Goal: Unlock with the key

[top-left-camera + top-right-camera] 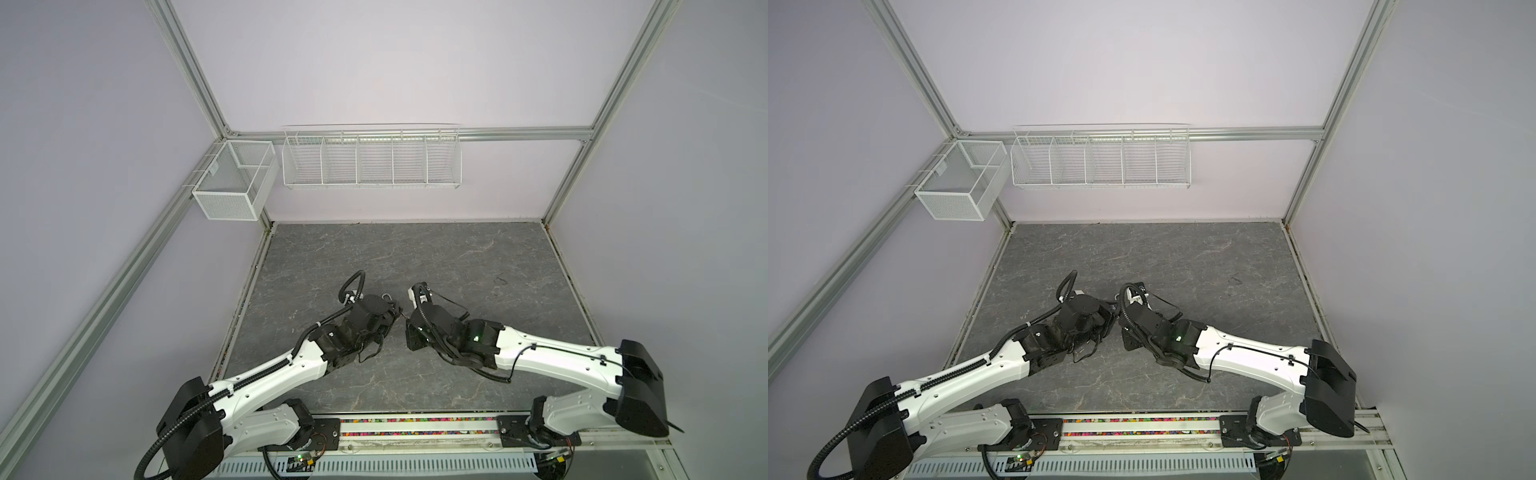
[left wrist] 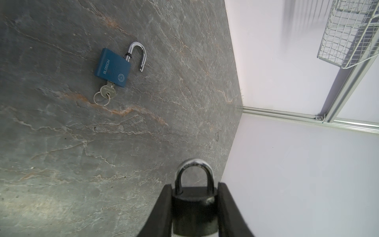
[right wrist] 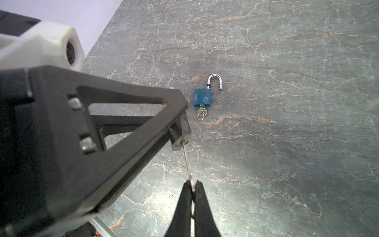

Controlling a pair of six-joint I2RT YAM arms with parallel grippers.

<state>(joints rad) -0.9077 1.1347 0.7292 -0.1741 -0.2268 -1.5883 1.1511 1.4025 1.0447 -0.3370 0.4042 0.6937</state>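
Note:
A black padlock with its silver shackle closed sits between the jaws of my left gripper, which is shut on its body. In the right wrist view the padlock shows its keyhole end. My right gripper is shut on a thin silver key, seen edge-on, whose tip is at the keyhole. In a top view the two grippers meet over the middle of the table, left and right, and the key is too small to make out.
A blue padlock lies flat on the grey stone table, shackle swung open, with its own key and ring in it. It also shows in the right wrist view. White wire baskets hang on the back wall.

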